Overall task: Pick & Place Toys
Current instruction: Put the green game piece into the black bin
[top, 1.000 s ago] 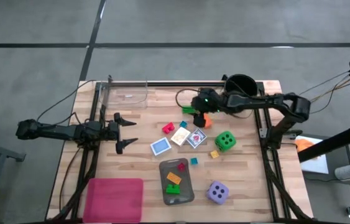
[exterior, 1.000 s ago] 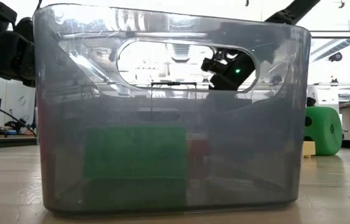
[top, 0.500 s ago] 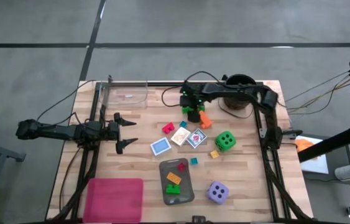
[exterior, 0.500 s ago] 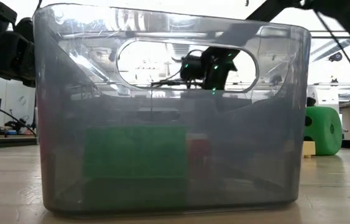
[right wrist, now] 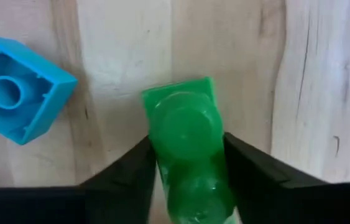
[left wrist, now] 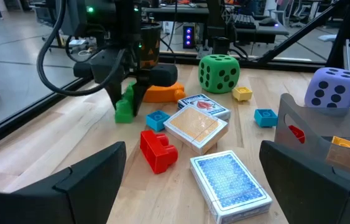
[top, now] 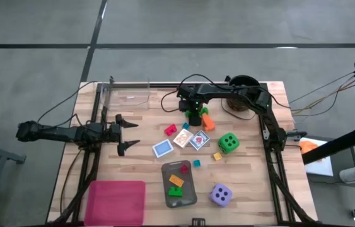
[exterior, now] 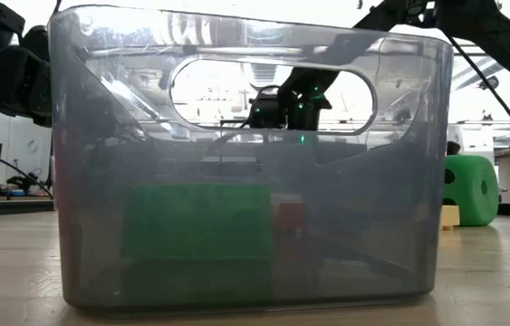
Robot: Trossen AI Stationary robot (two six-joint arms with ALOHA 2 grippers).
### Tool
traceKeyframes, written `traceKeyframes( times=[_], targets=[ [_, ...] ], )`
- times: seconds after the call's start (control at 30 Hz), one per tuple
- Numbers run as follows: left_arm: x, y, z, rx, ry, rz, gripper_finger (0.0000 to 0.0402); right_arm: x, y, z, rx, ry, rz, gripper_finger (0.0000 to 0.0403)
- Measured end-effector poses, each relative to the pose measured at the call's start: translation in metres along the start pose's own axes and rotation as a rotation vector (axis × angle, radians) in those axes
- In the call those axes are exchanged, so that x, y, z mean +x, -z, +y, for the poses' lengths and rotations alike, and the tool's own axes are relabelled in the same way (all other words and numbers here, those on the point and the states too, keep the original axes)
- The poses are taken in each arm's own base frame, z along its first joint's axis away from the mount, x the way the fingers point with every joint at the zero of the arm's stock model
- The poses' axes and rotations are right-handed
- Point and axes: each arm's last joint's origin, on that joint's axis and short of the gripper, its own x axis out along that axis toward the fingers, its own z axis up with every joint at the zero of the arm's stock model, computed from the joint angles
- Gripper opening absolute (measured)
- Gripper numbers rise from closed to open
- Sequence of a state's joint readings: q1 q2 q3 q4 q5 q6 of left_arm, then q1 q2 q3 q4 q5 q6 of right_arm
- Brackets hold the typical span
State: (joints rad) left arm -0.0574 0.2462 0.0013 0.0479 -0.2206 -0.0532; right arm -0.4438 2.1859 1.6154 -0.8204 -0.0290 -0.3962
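My right gripper (top: pixel 194 113) points down over a small green block (right wrist: pixel 186 140) on the table's far middle and is shut on it; it also shows in the left wrist view (left wrist: pixel 127 102). An orange block (top: pixel 207 121), a light blue block (right wrist: pixel 18 114), a red block (top: pixel 170 130) and three cards (top: pixel 182 139) lie close by. A green die (top: pixel 228 142), a yellow block (top: pixel 217 156) and a purple die (top: pixel 221 195) lie nearer. My left gripper (top: pixel 130 134) is open and empty at the table's left. My right gripper pinches the green block's two opposite sides (right wrist: pixel 162 163) between its two fingers (right wrist: pixel 252 177), coming from above and pointing down. The block stands upright, its lower end (left wrist: pixel 124 116) on the table.
A grey tray (top: pixel 190 197) near the front edge holds red, orange and green blocks and fills the low view (exterior: pixel 82 226). A black bucket (top: pixel 243 83) stands at the far right, a clear box (top: pixel 127 94) at the far left, and a pink bin (top: pixel 116 202) at the near left.
My right gripper has gone from beside the bucket toward the table's left and then down onto the green block. The block stays where it was.
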Motion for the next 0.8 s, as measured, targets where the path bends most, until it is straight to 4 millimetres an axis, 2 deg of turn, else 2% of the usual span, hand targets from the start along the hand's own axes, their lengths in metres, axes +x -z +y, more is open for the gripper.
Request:
traceKeyframes(
  times=[0.03, 0.17, 0.4, 0.5, 0.6, 0.7, 0.8],
  targets=[
    [0.000, 0.000, 0.000, 0.000, 0.000, 0.000, 0.0369, -0.003, 0.000, 0.000, 0.001, 0.004, -0.006, 0.0129],
    [0.000, 0.000, 0.000, 0.000, 0.000, 0.000, 0.0369, -0.015, 0.001, -0.001, 0.007, 0.023, -0.022, 0.0128],
    [0.000, 0.000, 0.000, 0.000, 0.001, 0.000, 0.0369, -0.058, -0.002, 0.002, -0.007, 0.012, -0.152, 0.0128],
    [0.000, 0.000, 0.000, 0.000, 0.001, 0.000, 0.0369, -0.087, -0.005, 0.005, -0.032, -0.064, -0.312, 0.0128],
    [0.000, 0.000, 0.000, -0.003, 0.003, 0.001, 0.0369, -0.107, -0.008, 0.015, -0.091, -0.176, -0.522, 0.0128],
    [0.000, 0.000, 0.000, -0.007, 0.003, 0.001, 0.0369, -0.117, -0.009, 0.031, -0.170, -0.280, -0.749, 0.0128],
    [0.000, 0.000, 0.000, -0.016, 0.003, 0.001, 0.0369, -0.118, -0.005, 0.054, -0.232, -0.317, -0.943, 0.0128]
  ],
)
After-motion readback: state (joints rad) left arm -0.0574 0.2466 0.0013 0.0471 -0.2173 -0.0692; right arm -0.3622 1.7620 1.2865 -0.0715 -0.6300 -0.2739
